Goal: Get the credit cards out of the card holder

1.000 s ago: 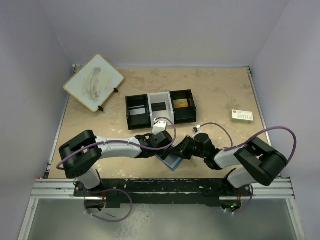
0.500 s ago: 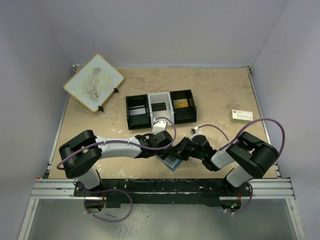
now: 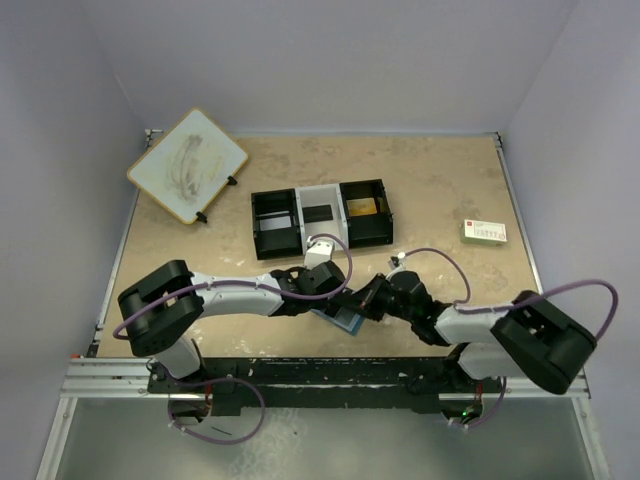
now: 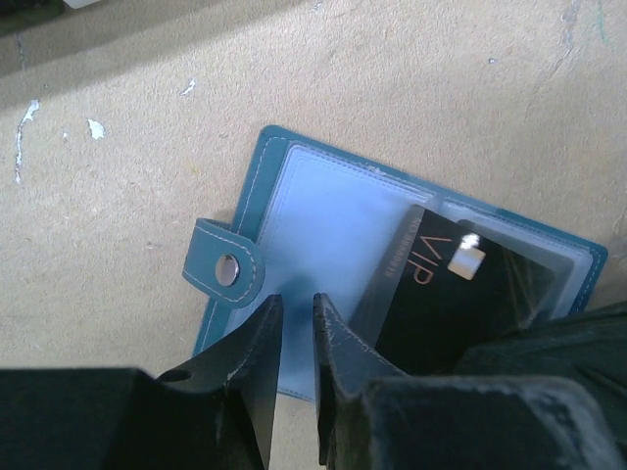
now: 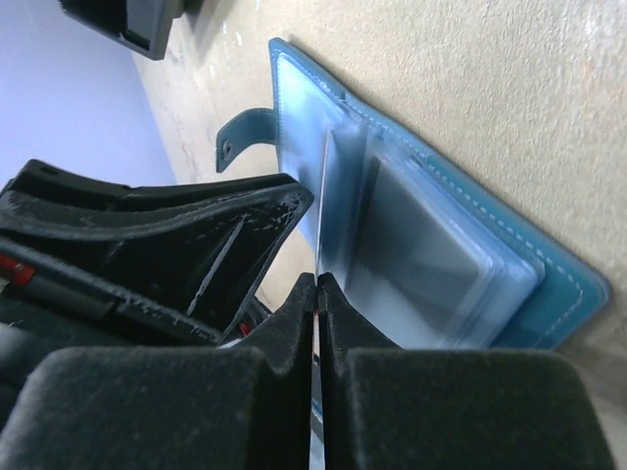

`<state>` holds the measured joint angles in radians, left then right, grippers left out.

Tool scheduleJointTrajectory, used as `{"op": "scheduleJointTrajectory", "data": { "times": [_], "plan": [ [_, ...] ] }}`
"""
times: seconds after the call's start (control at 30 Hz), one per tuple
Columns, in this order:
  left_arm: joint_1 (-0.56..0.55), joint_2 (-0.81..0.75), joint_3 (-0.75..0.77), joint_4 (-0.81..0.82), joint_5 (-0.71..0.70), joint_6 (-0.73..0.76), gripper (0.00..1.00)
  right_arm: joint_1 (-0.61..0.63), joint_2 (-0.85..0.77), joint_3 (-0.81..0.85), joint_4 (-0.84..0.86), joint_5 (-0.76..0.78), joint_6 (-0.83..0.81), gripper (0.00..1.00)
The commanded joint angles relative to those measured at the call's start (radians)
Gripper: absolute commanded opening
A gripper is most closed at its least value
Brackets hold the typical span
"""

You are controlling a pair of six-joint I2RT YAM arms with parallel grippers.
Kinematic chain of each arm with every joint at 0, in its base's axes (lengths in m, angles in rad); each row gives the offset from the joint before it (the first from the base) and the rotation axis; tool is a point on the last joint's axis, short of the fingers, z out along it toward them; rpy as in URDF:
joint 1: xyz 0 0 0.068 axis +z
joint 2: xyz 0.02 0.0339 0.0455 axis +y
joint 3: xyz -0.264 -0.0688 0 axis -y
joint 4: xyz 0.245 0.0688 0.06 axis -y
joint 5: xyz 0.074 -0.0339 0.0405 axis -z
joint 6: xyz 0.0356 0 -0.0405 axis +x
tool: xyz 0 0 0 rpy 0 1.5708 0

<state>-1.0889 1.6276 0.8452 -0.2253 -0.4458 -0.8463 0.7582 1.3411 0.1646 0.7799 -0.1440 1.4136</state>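
Note:
The blue card holder (image 3: 345, 322) lies open like a book on the table near the front edge, its snap tab (image 4: 225, 269) out to one side. My left gripper (image 4: 292, 302) stands on the pale blue inside page (image 4: 318, 225), its jaws a narrow gap apart with nothing between them. A black credit card marked VIP (image 4: 441, 294) sticks partway out of the clear pocket. My right gripper (image 5: 315, 281) is shut on that card's edge (image 5: 320, 196), seen edge-on. From the top view both grippers (image 3: 333, 303) (image 3: 366, 303) meet over the holder and hide most of it.
A black-and-white three-compartment tray (image 3: 320, 233) stands behind the holder, something yellow in its right compartment (image 3: 362, 207). A small white box with green and red print (image 3: 484, 232) lies at the right. A small whiteboard (image 3: 187, 165) leans at the back left.
My right gripper has closed onto the card's edge, and the right arm's elbow has swung out to the right. The left gripper has stayed on the holder.

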Motion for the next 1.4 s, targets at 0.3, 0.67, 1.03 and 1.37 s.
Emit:
{"op": "scheduleJointTrajectory", "data": {
  "times": [0.3, 0.67, 1.03, 1.37],
  "plan": [
    [0.004, 0.017, 0.043, -0.029, 0.008, -0.023, 0.0, 0.001, -0.404, 0.015, -0.466, 0.112, -0.044, 0.0],
    [-0.019, 0.16, 0.276, -0.404, -0.151, -0.146, 0.0, 0.0, -0.528, 0.162, -0.694, 0.246, -0.204, 0.0],
    [-0.051, 0.21, 0.351, -0.492, -0.209, -0.187, 0.0, 0.001, -0.534, 0.298, -0.922, 0.439, -0.289, 0.0],
    [-0.054, 0.032, 0.213, -0.363, -0.232, -0.188, 0.0, 0.0, -0.56, 0.336, -0.768, 0.485, -0.56, 0.0]
  ]
}}
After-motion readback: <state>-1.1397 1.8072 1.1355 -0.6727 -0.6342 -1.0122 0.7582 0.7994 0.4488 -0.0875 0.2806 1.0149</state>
